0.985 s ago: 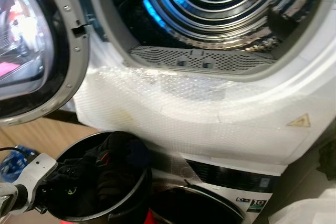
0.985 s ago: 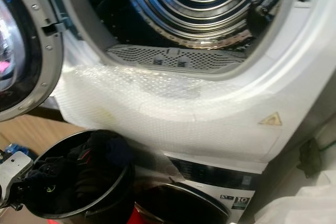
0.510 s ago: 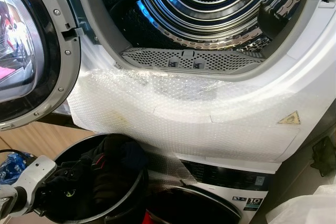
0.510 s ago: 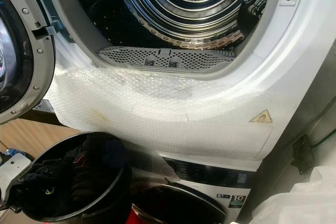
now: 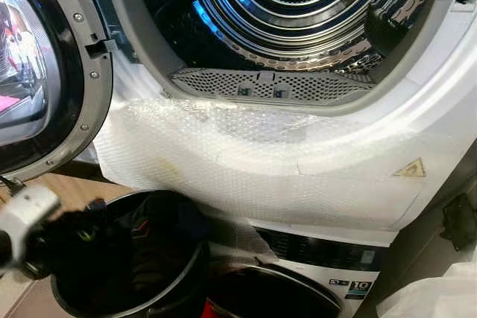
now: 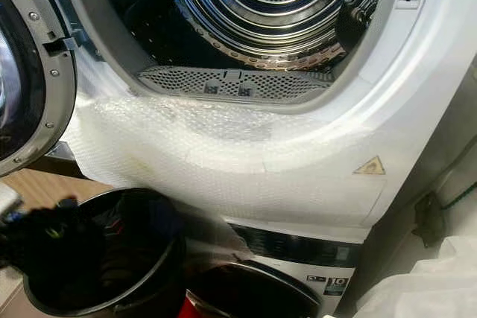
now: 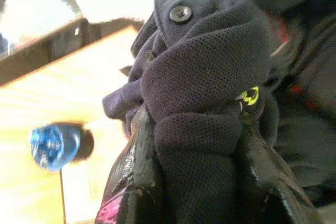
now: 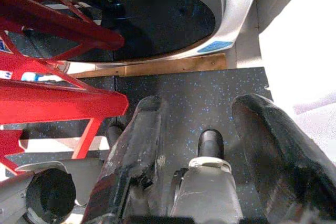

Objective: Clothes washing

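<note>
You face the dryer (image 5: 350, 147), its drum (image 5: 298, 5) lit blue and its door (image 5: 45, 72) swung wide to the left of the opening. Bubble wrap (image 5: 246, 161) covers the dryer's front panel below the opening, and a yellow warning triangle (image 5: 411, 169) sits at the wrap's right end. Under the dryer stands a washer (image 5: 328, 258), its dark round door (image 8: 136, 14) closed.

A black bin (image 5: 127, 258) stands in front of the washer, below the dryer's door, with dark clothes (image 5: 141, 236) inside it.

Your left gripper (image 7: 197, 161) hangs at the bin's left rim, blurred in the head views. Its fingers are clamped on a bunched dark navy garment (image 7: 205, 77) with a button and a small yellow mark; the garment bulges out above the fingertips, just above the bin. Beyond it, on the wooden floor away from the dryer, stands a small bin lined with a blue bag (image 7: 52, 145).

Your right gripper (image 8: 205, 135) hangs low by the washer's door, over dark speckled floor, its fingers spread apart and holding nothing. A red frame (image 8: 47, 77) stands beside it.
</note>
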`<state>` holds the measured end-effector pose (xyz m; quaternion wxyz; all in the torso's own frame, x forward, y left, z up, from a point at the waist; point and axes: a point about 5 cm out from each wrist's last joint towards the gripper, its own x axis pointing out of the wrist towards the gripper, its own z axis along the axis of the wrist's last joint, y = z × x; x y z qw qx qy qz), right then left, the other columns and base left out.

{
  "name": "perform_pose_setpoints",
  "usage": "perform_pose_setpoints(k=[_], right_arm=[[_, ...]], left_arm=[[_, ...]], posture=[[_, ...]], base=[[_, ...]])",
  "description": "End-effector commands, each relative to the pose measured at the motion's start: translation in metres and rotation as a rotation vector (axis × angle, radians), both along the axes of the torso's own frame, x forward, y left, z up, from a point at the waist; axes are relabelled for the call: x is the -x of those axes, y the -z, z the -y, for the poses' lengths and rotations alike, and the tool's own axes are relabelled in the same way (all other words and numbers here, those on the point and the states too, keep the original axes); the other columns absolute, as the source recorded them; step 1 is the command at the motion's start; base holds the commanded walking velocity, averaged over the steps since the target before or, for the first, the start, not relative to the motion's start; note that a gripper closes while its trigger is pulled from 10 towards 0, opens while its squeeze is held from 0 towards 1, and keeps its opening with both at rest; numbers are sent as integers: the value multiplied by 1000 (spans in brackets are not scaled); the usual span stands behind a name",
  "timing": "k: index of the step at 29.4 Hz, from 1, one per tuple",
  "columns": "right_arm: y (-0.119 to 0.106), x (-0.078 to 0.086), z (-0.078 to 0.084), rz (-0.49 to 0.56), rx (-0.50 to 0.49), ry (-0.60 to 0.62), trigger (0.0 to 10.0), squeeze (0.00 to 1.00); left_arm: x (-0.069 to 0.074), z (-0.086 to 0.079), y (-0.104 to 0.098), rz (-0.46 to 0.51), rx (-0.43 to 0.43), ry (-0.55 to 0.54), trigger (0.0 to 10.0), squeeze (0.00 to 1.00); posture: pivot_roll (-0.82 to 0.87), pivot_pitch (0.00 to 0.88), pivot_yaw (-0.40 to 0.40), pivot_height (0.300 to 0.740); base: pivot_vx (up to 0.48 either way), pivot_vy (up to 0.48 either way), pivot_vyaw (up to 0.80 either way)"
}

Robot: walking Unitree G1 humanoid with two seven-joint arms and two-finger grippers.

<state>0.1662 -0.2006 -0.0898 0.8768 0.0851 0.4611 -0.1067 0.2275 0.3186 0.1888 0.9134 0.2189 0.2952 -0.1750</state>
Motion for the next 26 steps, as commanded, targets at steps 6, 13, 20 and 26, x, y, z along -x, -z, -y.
perform_pose_setpoints(k=[6,13,20,26], right_arm=[[1,-1,-10,-3,-31,-9,10000,0],[1,-3,-14,5,-55,-12,10000,0],[1,-3,-16,6,-63,-18,10000,0],[1,-4,-18,11,-68,-15,10000,0]], left_arm=[[24,13,-40,72,100,333,0,0],[26,36,-66,122,215,448,0,0],[15,52,-116,294,196,621,0,0],[3,87,-139,373,307,843,0,0]], posture=[[205,0,119,740],[211,0,116,740],[211,0,117,740],[212,0,117,740]], base=[[0,0,0],[0,0,0],[0,0,0],[0,0,0]])
